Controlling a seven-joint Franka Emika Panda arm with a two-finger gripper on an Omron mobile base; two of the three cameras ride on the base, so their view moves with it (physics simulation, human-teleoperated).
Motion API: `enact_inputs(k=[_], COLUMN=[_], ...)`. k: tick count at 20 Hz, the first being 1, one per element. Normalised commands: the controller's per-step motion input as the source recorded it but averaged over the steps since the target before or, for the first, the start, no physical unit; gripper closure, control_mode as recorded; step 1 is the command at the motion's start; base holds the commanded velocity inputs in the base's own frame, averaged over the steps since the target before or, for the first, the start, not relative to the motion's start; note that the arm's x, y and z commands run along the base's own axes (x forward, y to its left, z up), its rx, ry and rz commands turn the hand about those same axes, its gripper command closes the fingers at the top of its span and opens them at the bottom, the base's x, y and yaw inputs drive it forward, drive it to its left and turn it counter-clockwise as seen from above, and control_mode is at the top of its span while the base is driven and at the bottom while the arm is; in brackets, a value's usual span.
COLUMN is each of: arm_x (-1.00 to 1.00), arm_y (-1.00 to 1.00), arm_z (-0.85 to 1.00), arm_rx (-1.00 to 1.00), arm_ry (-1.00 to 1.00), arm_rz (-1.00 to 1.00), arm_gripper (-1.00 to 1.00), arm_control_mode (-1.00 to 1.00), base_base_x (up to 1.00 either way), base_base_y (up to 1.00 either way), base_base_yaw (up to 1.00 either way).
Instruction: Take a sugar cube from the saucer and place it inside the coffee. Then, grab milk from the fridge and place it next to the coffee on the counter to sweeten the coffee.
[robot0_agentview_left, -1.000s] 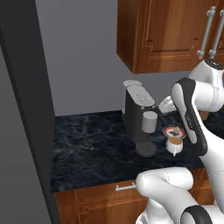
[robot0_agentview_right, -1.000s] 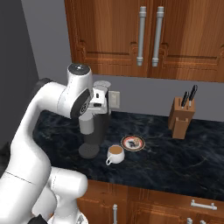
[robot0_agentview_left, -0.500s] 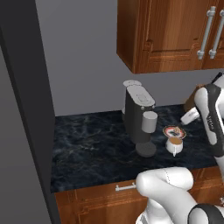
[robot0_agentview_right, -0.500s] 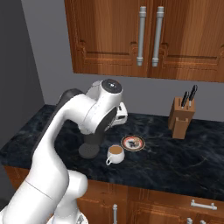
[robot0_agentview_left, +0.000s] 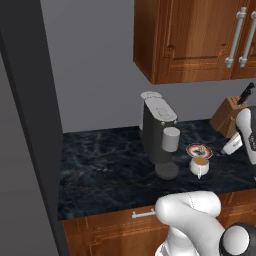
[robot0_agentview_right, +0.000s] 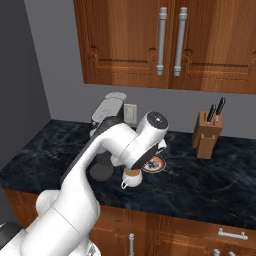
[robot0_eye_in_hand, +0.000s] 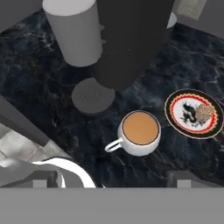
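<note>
Gripper (robot0_eye_in_hand: 113, 177) spread wide and empty, hanging above the counter (robot0_eye_in_hand: 35, 87) and looking down on the coffee (robot0_eye_in_hand: 139, 131). Cup upright on the black marble just in front of the grey coffee machine (robot0_agentview_left: 159, 131), handle turned away from the saucer (robot0_eye_in_hand: 194, 113), brown liquid level at the top. Saucer just beside the cup, apart from it, with the pale sugar cube (robot0_eye_in_hand: 204, 112) lying on its patterned centre; wooden knife block (robot0_agentview_right: 206, 133) well off along the worktop, under the wooden wall cabinets (robot0_agentview_right: 165, 42).
</note>
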Motion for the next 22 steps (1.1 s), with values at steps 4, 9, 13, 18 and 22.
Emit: enact_inputs(k=[4,9,13,18,22], arm_x=[0.21,0.24,0.43,0.5,0.34], arm_y=[-0.36,-0.12,-0.01,0.0,-0.08], arm_z=[-0.19,-0.07,-0.1,-0.28,-0.19], arm_rx=[0.0,0.0,0.01,0.0,0.0], arm_ry=[-0.08,-0.13,-0.07,0.0,-0.03], arm_rz=[0.12,0.18,0.27,0.28,0.17], arm_gripper=[-1.0,-1.0,-1.0,-1.0,-1.0], arm_control_mode=[-1.0,-1.0,-1.0,-1.0,-1.0], base_base_x=[0.0,0.0,0.0,0.0,0.0], base_base_y=[0.0,0.0,0.0,0.0,0.0], base_base_yaw=[0.0,0.0,0.0,0.0,0.0])
